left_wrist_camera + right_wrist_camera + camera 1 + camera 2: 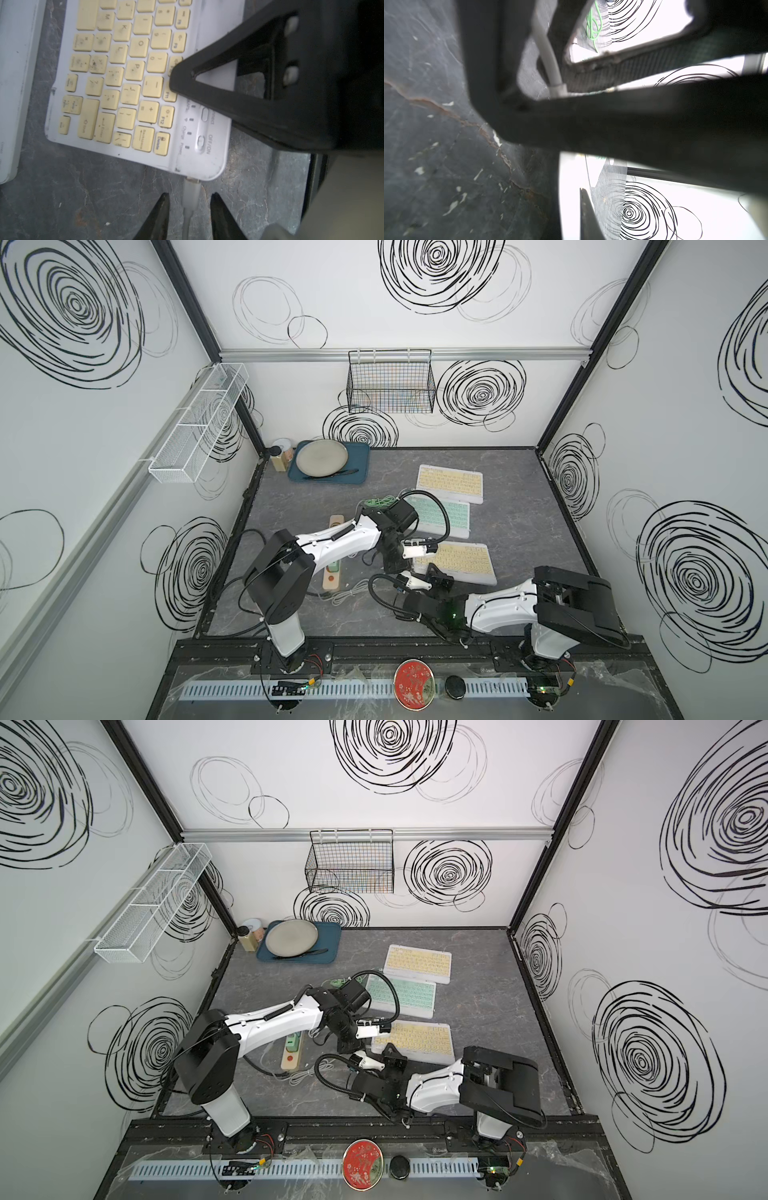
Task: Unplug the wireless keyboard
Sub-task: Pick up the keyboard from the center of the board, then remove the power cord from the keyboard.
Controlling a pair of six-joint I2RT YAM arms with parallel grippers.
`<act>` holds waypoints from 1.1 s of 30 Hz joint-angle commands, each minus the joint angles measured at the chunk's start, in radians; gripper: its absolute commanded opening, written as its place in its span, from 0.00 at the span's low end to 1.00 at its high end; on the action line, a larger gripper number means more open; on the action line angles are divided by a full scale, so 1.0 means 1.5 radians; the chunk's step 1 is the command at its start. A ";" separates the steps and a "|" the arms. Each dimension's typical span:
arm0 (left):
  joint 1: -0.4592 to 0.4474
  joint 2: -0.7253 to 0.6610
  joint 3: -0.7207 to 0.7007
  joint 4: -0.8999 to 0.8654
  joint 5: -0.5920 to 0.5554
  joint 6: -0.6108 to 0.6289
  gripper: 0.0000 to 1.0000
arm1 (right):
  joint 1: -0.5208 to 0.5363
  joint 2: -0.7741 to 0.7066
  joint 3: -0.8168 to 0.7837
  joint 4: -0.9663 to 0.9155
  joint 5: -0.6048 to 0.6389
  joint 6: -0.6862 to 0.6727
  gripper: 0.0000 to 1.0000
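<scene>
Setting: grey marbled tabletop [519,506] boxed in by white walls [332,302] scribbled with black swirls
Task thing: white wireless keyboard with cream-yellow keys [467,566], lying flat, the nearest to the robot of three keyboards
Connection: pale grey plug [192,192] seated in the keyboard's short edge at the Delete-key corner, its cord leading away from the keyboard
Left arm: left gripper [190,205] has its jaws apart, a black fingertip [163,209] on each side of the plug just off the keyboard's corner, with a gap showing on both sides
Right arm: right gripper [176,82] has its jaws together, tip over the keyboard's function-key row, seemingly pressing down to pin it
Done so far: by the look of it, keyboard braced and plug straddled
Left to do: clamp the plug and draw it straight out of the keyboard; nothing is unplugged yet
Tray: dark blue rectangular plastic tray [359,464], well beyond the keyboard and to its left, holds a round grey plate [321,457] and a slim black utensil [332,475] at the plate's near edge
Back basket: black wire basket [351,385], hung high beyond the keyboard; something pale and multicoloured shows through the mesh, cannot tell what
Side basket: long white mesh basket with dividers [172,475], high and far left of the keyboard; nothing can be made out in its compartments
</scene>
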 commanded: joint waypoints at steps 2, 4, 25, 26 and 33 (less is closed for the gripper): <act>-0.014 0.023 0.023 -0.031 0.026 0.004 0.33 | 0.001 0.010 0.015 0.017 -0.024 0.049 0.02; -0.017 0.026 0.028 -0.034 0.024 0.005 0.29 | 0.000 0.013 0.017 0.016 -0.022 0.049 0.01; -0.018 -0.014 -0.014 -0.020 -0.005 0.035 0.00 | 0.002 0.041 0.038 -0.026 -0.016 0.064 0.00; -0.017 -0.019 -0.020 -0.017 -0.005 0.038 0.00 | 0.002 0.038 0.037 -0.027 -0.017 0.064 0.00; 0.004 -0.046 -0.054 -0.005 -0.022 0.048 0.00 | 0.002 0.030 0.034 -0.037 -0.026 0.071 0.00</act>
